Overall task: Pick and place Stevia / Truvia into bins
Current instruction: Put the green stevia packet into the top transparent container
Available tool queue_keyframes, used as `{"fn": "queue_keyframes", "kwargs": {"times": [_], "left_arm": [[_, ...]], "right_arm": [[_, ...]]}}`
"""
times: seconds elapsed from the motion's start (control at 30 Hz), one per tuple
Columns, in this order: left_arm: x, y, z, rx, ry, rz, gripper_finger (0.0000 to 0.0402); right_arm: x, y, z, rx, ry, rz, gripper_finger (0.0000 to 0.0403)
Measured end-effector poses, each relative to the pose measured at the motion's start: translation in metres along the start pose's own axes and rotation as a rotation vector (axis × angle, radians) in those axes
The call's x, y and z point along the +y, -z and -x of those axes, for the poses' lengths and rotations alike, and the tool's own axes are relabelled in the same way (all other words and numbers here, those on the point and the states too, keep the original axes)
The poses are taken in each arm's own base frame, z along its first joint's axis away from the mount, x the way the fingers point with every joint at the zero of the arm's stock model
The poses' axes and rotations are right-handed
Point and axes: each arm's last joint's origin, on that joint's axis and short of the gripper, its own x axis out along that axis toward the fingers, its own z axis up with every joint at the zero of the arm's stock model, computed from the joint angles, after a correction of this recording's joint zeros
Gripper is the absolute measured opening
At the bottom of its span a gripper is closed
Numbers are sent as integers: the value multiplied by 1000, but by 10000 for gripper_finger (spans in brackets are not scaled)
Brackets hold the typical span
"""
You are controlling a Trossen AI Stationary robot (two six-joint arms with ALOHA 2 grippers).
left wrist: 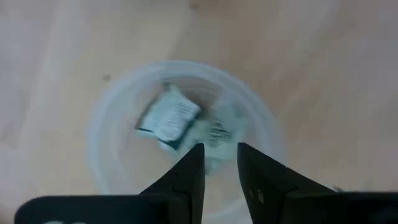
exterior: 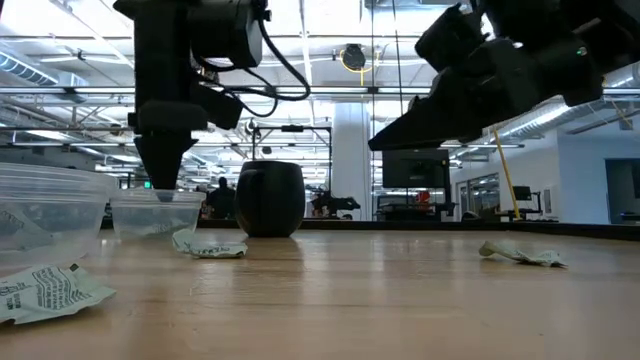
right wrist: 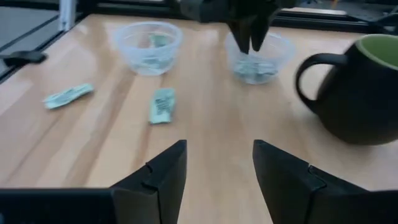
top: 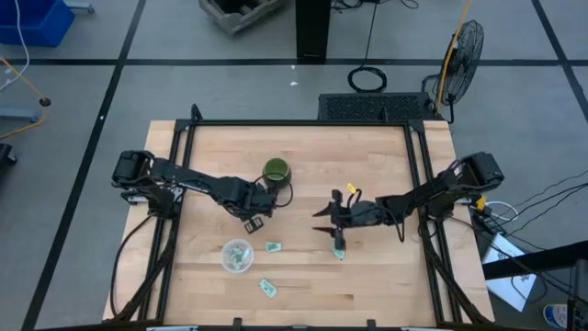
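Observation:
Two clear round bins stand near the middle of the table. One bin [top: 237, 255] [right wrist: 148, 42] holds packets. My left gripper [top: 254, 222] [exterior: 165, 172] [left wrist: 219, 167] hangs open, pointing down, just above the other bin [left wrist: 112, 134] [exterior: 155, 214] [right wrist: 258, 57]. In this bin lie pale green packets [left wrist: 169, 118]. Three more packets lie flat on the wood [top: 273, 246] [top: 267, 288] [top: 339, 253]. My right gripper [top: 320, 221] [right wrist: 217, 174] is open and raised above the table, right of the bins, pointing toward the table's left.
A black mug [top: 277, 171] [right wrist: 354, 93] stands just beyond the left gripper's bin, toward the far edge. Black rails run along the table's left and right sides [top: 424, 175]. Bare wood lies near the front edge, to the right of the loose packets.

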Motion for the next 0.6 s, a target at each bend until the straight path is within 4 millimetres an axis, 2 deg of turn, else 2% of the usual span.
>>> {"fn": "queue_keyframes", "kwargs": {"times": [0.13, 0.27, 0.43, 0.6], "left_arm": [[-4, -6, 10, -13, 48, -4, 102], [-9, -18, 29, -86, 85, -28, 102], [-18, -31, 56, -196, 139, -68, 102], [-28, -32, 72, -230, 205, -94, 102]], "right_arm": [[14, 1, 3, -2, -46, 17, 180], [25, -3, 4, -13, -80, 17, 180], [29, -19, -1, -22, -84, -76, 180], [29, -14, -1, 45, -78, -125, 180]]}}
